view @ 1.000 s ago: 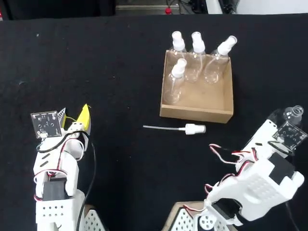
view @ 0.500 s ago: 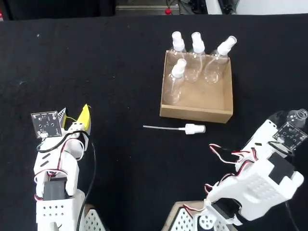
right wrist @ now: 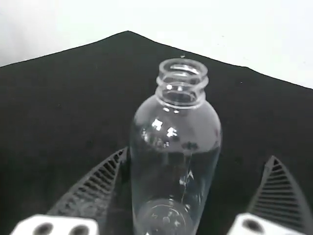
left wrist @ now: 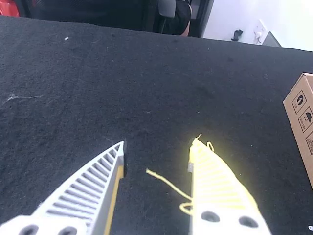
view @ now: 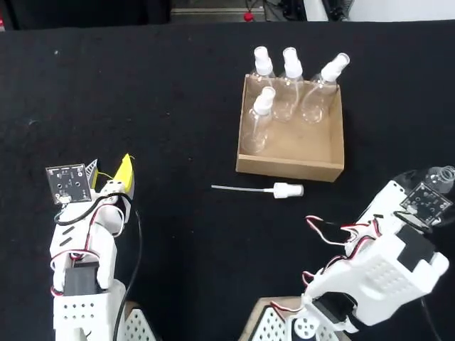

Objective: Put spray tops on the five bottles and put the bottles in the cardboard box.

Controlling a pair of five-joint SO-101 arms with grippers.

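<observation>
The black table [view: 142, 85] has most of its open room at the left and middle. The cardboard box [view: 290, 169] sits right of centre, with four capped bottles [view: 288, 85] crowded along its far wall and left side, which leaves its near right corner free. The left gripper [left wrist: 159, 143] rests spread and empty over bare cloth at the near left. The right gripper [right wrist: 195, 155] is at the near right, jaws wide apart around the uncapped bottle [right wrist: 176, 142]. That bottle sits closer to one finger than the other, is not yet clamped, and is very near the table's right edge. The step in hand looks like securing this last bottle. I would centre the jaws on its body below the shoulder before closing, so the smooth wall does not slip outward toward that edge. It can then come left into the open middle, where the spray top [view: 288, 190] lies just on the near side of the box, its thin tube pointing left.
</observation>
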